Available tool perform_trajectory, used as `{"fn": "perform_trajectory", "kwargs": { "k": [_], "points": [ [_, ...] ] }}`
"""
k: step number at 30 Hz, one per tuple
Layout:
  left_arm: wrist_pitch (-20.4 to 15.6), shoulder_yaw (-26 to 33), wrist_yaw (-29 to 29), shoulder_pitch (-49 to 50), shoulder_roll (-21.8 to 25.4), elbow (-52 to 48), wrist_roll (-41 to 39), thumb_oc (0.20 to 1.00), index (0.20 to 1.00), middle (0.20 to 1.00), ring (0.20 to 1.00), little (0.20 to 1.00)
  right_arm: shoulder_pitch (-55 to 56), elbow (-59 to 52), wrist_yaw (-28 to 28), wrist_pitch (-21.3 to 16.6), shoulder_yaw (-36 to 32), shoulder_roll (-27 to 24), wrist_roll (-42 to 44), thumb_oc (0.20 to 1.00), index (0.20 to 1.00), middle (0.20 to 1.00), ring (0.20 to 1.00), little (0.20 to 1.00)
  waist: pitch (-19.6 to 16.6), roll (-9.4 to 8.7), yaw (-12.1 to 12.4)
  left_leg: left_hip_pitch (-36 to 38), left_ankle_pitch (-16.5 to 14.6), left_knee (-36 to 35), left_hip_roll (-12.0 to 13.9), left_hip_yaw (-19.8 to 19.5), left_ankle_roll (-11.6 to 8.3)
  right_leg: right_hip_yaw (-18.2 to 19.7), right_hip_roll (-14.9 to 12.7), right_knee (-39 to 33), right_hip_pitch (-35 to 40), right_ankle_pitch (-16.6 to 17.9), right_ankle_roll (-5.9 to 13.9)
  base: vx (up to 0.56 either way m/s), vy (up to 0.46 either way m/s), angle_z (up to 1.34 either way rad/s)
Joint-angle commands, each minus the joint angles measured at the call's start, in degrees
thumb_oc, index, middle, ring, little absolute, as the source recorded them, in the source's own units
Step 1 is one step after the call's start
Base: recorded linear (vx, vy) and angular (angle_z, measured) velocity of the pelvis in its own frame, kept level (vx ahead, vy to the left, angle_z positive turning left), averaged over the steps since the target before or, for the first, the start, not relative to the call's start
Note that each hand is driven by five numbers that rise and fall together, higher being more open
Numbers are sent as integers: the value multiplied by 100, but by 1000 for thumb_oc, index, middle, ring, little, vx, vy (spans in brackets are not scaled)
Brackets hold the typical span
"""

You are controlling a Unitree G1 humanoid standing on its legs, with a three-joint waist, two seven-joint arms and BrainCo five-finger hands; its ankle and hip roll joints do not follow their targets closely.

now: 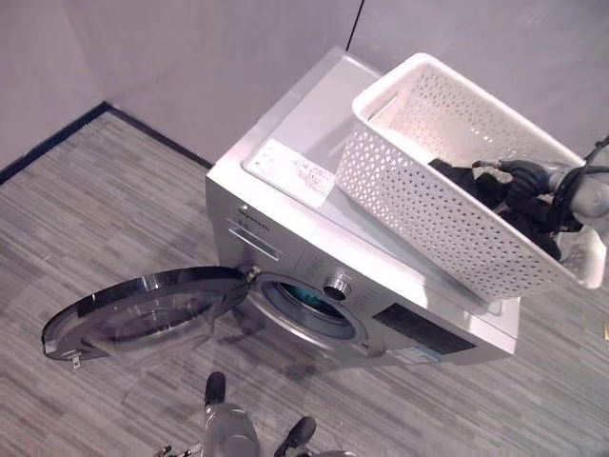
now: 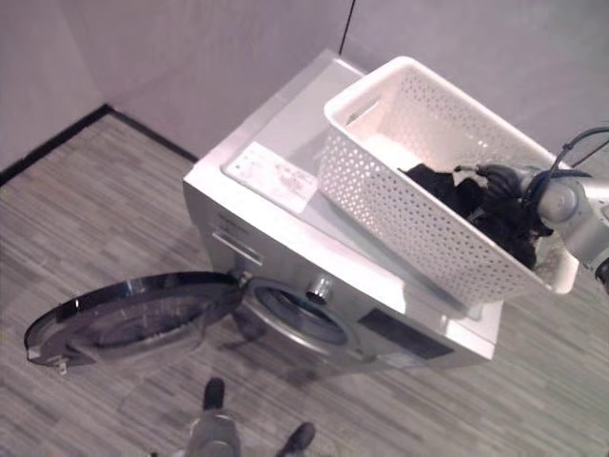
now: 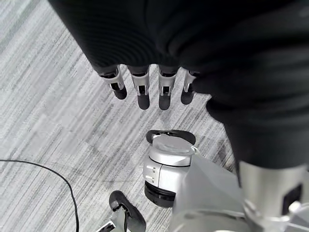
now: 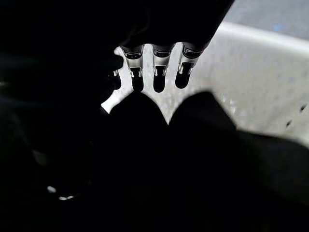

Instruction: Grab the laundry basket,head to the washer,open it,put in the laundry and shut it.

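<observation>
Grey wood-grain floor [image 1: 105, 219] runs to pale walls with a dark skirting line. On it stands a silver front-loading washer [image 1: 285, 243]; its round door [image 1: 143, 309] is swung fully open to the robot's left, exposing the drum opening [image 1: 309, 309]. A white perforated laundry basket [image 1: 428, 205] sits on the washer top, its far right end overhanging the edge. Inside the basket, dark laundry [image 2: 461, 195] is heaped toward the right end; the left end shows bare white floor. The right hand [image 2: 500, 178] reaches into the basket over the right rim; in the right wrist view its fingers [image 4: 159, 70] extend straight above the dark cloth, gripping nothing. The left hand [image 3: 145, 87] hangs low over the floor, fingers relaxed and empty.
</observation>
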Motion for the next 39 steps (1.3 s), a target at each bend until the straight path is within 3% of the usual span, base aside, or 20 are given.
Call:
{"fn": "perform_trajectory", "kwargs": {
  "k": [1, 6, 12, 13, 14, 15, 27, 33, 39],
  "points": [
    [-111, -531, -49, 3, -36, -284, -400, 1000, 1000, 1000, 1000, 1000, -371, 59, 123, 99, 158, -433, 209, 1000, 1000, 1000, 1000, 1000, 204, 178, 136, -335, 1366, -983, 115, 30, 61, -86, -133, 412, 386, -744, 352, -36, 3, -1],
    [-156, -668, -95, 77, 37, -715, -655, 1000, 1000, 1000, 1000, 1000, -385, 318, 376, 52, 690, -785, -80, 1000, 1000, 1000, 1000, 1000, 468, 245, 158, -560, 1400, -986, 68, -61, 45, -163, -156, 404, 228, -695, 378, -31, 6, 6],
    [-131, -866, -62, 16, -5, -757, -744, 1000, 1000, 1000, 1000, 1000, 89, 706, 574, 93, 622, -522, -487, 1000, 1000, 1000, 1000, 1000, 717, 374, 168, -792, 1434, -988, 40, -109, 44, -132, -203, 371, -14, -613, 408, -37, 20, 5],
    [-124, -899, -59, 7, -36, -747, -751, 1000, 1000, 1000, 1000, 1000, 241, 602, 625, 107, 562, -468, -465, 884, 884, 884, 884, 884, 743, 387, 163, -816, 1430, -994, 48, -95, 49, -111, -212, 357, -53, -582, 415, -36, 18, -5],
    [-118, -935, -52, -16, -68, -746, -762, 1000, 1000, 1000, 1000, 1000, 383, 545, 658, 116, 478, -389, -423, 363, 363, 363, 363, 363, 767, 395, 160, -839, 1428, -996, 50, -89, 53, -113, -221, 346, -82, -558, 425, -38, 11, -7],
    [-117, -952, -49, -46, -102, -727, -775, 1000, 1000, 1000, 1000, 1000, 453, 534, 673, 127, 420, -304, -385, 200, 200, 200, 200, 200, 779, 405, 158, -847, 1423, -997, 45, -84, 58, -98, -226, 336, -95, -550, 423, -36, 20, -2],
    [-121, -1035, 25, -201, -151, -721, -788, 1000, 1000, 1000, 1000, 1000, 271, 588, 151, 141, -172, 159, 68, 200, 200, 200, 200, 200, 502, 470, 75, -706, 1328, -993, 36, 30, 102, -27, -267, 264, -28, -541, 397, -11, 15, -5],
    [-87, -928, 103, -261, -202, -402, -565, 1000, 1000, 1000, 1000, 1000, 257, 548, -519, 63, -1276, 341, 943, 200, 200, 200, 200, 200, 188, 444, 8, -517, 1278, -1000, 47, 80, 125, 13, -241, 214, 171, -582, 381, 14, -14, -1],
    [-59, -862, 161, -268, -229, 168, -56, 1000, 1000, 1000, 1000, 1000, 156, 324, -1198, -287, -2438, 650, 2103, 200, 200, 200, 200, 200, -216, 437, 13, -216, 1208, -1004, 50, 101, 118, -7, -227, 208, 517, -695, 366, 55, -28, 1]
  ]
}}
